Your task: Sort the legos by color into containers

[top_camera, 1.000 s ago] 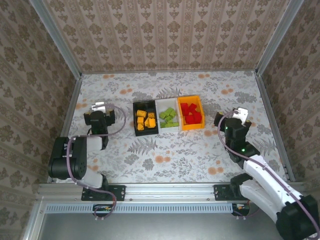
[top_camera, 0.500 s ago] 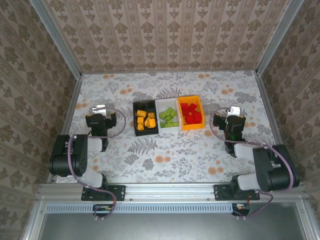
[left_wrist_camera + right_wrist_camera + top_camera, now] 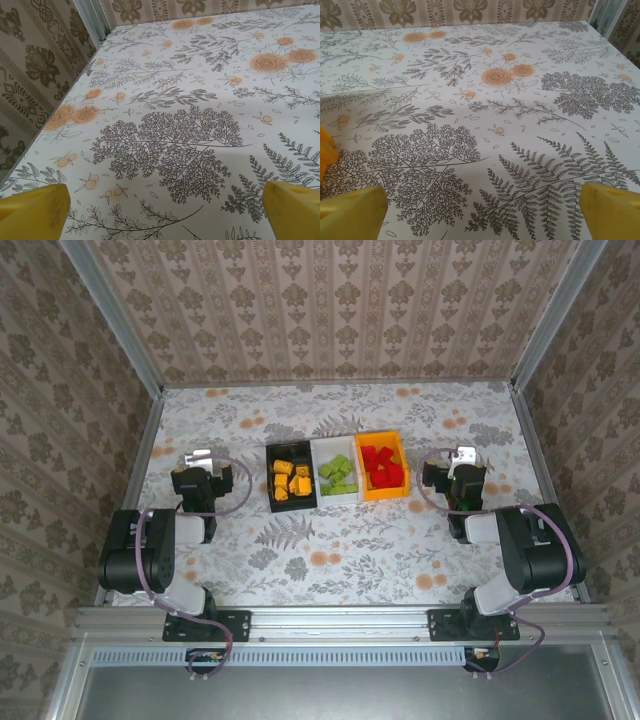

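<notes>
Legos [image 3: 338, 473] are lying inside the three containers, grouped by colour: orange-yellow bricks [image 3: 291, 481] in the black bin [image 3: 270, 480], light green bricks in the white bin [image 3: 338, 497], and red bricks [image 3: 381, 467] in the orange bin [image 3: 404, 468]. The bins are standing side by side, touching, between the two claws. The left gripper [image 3: 162, 212] is hovering low over the table [image 3: 340, 550] with its yellow fingers [image 3: 35, 210] spread wide apart and nothing between them; the black bin is sitting to its right, well apart. The right gripper [image 3: 482, 212] is likewise hanging with its fingers [image 3: 350, 212] spread wide and gripping nothing; the orange bin is sitting to its left, near but not touching. Every brick seen is resting in a bin of one colour, so the sort is judged complete or close to it. The main hazard from here is an unneeded reach: a claw sweeping inward toward the row could strike a bin wall, shove the touching bins, or tip bricks out. Several bricks are lying tilted on others, so a jolt to the table could likely roll one over a rim into the neighbouring bin, mixing colours. Spread fingers travelling low are also risking a scrape on the patterned surface.
</notes>
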